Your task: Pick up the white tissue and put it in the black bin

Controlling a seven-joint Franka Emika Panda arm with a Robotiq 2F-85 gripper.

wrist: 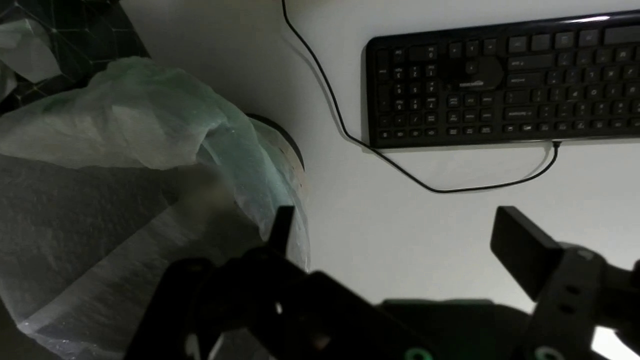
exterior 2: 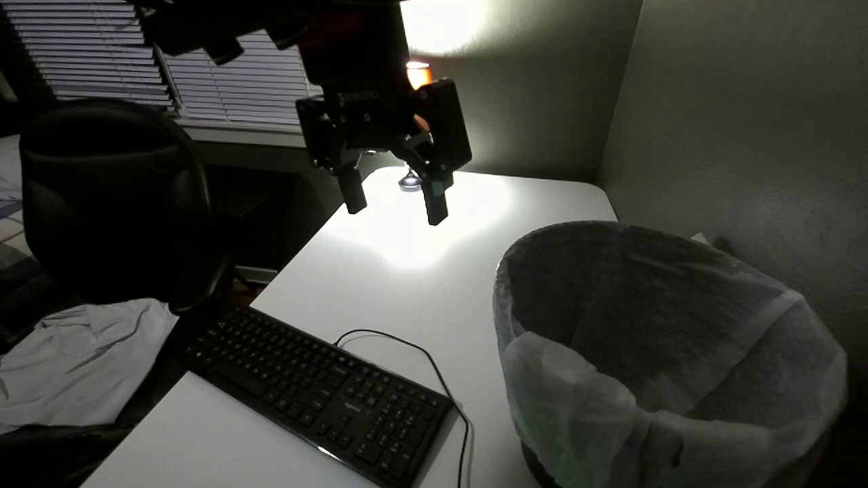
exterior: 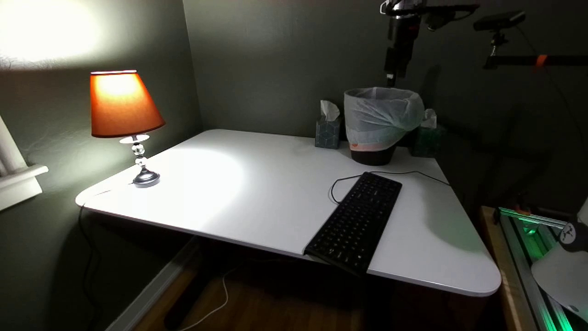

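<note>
The black bin (exterior: 374,157), lined with a white plastic bag, stands upright at the back of the desk. It also shows in an exterior view (exterior 2: 597,407) and on the left of the wrist view (wrist: 115,135). A white tissue (exterior: 330,110) sticks up from a grey patterned box beside the bin. Another white tissue (exterior: 429,118) sticks up from a dark green box on the bin's other side; it also shows in the wrist view (wrist: 30,50). My gripper (exterior 2: 397,209) is open and empty, above and beside the bin's rim; both fingers show in the wrist view (wrist: 395,225).
A black keyboard (exterior: 358,216) with a thin cable lies on the white desk (exterior: 271,184), overhanging its front edge. A lit orange lamp (exterior: 121,105) stands at the far end. A wall (exterior: 266,69) rises behind the bin. A black chair (exterior 2: 115,203) stands by the desk.
</note>
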